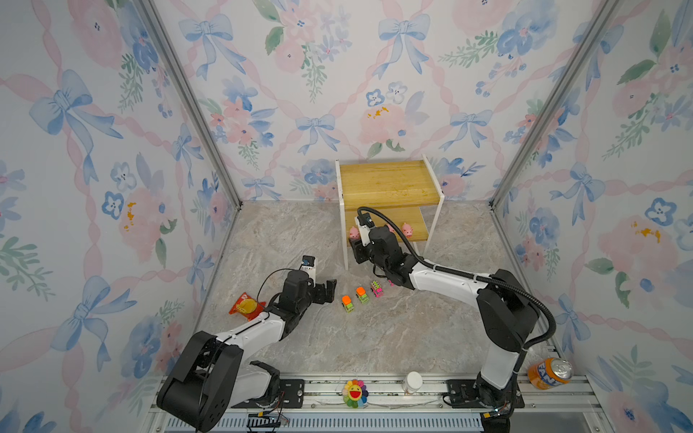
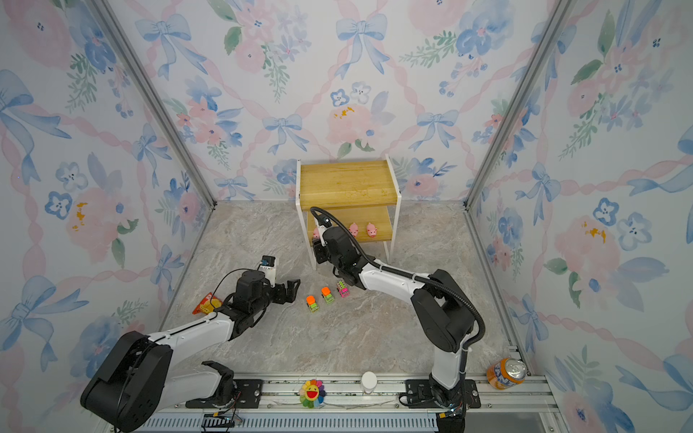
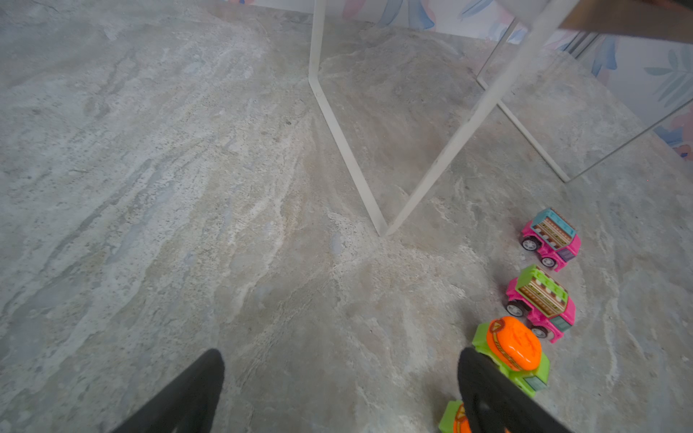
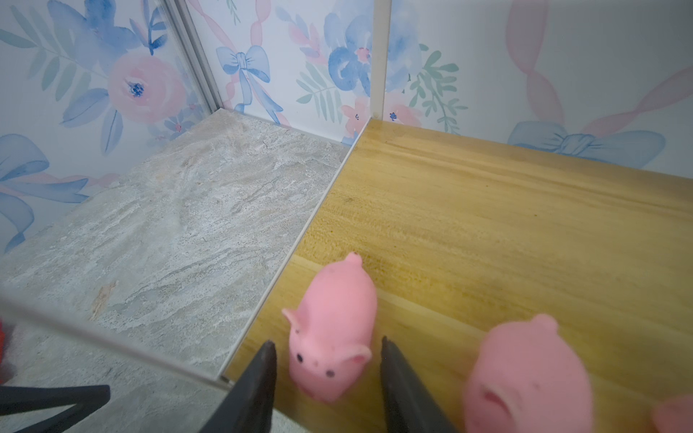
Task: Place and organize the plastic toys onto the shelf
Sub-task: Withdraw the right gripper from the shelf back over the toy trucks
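The shelf (image 1: 386, 183) (image 2: 347, 182) stands at the back of the table. My right gripper (image 4: 327, 341) is open at the left front corner of its lower board (image 4: 487, 225). A pink pig (image 4: 333, 326) stands on the board between the fingers, with a gap on each side. A second pig (image 4: 525, 378) stands beside it, and a third (image 2: 371, 229) stands further right. On the table, two green cars (image 1: 347, 303) (image 1: 362, 294) and a pink car (image 1: 377, 288) form a row. Another pink car (image 3: 551, 240) lies beyond them. My left gripper (image 3: 341, 352) (image 1: 327, 290) is open and empty, just left of the green cars.
An orange-red snack packet (image 1: 245, 305) lies behind the left arm. On the front rail sit a rainbow flower (image 1: 354, 392), a white bottle (image 1: 412, 381) and an orange can (image 1: 550, 373). The shelf's white legs (image 3: 337, 131) stand close behind the row of cars.
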Robot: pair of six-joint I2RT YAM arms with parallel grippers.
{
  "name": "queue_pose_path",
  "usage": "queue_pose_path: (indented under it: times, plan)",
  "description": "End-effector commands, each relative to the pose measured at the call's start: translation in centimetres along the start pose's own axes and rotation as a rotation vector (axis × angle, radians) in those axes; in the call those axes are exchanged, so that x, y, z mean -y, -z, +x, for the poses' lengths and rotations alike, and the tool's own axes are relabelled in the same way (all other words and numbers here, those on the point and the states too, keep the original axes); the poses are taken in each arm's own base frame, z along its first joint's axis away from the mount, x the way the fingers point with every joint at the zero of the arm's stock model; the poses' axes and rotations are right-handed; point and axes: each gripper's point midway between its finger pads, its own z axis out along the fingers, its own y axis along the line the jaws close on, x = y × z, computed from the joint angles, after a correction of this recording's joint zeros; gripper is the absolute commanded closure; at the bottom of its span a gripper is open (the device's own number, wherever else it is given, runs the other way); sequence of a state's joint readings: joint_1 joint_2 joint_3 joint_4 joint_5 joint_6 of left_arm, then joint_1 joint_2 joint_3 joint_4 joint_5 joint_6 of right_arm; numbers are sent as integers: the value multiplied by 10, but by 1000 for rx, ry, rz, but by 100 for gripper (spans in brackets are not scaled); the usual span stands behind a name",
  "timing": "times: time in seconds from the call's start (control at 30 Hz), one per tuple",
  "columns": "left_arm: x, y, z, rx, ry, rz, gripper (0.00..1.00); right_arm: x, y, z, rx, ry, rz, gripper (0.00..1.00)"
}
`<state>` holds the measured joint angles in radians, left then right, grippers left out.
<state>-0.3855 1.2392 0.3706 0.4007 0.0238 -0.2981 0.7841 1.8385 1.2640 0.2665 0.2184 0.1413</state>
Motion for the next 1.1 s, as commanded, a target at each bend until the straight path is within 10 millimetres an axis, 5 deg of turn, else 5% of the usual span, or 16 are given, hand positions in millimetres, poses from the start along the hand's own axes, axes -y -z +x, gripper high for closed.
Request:
queue_pose_path:
  times: [0.0,0.27,0.5,0.6,0.73,0.87,1.07]
  plan:
    - [-2,-2,-5,5,-10,-10,2,5,11,-8,19,20,15,52]
    - [-2,-2,-5,4,-5,-6,2,-1,43,-5,-14,96,18,49]
    - [-1,-2,-5,4,-3,-3,2,-12,100,12,-114,177,-59,45]
    - [-2,-2,-5,2,-5,-6,2,-14,133,30,-140,164,-116,45]
    - [-2,-5,-1,-13,-1,-3,2,20,163,67,-171,12,-103,44]
    - [0,-9,3,-36,0,9,2,54,172,115,-219,-152,-66,45]
    - [3,-13,5,-47,1,16,2,72,166,160,-295,-196,-31,47]
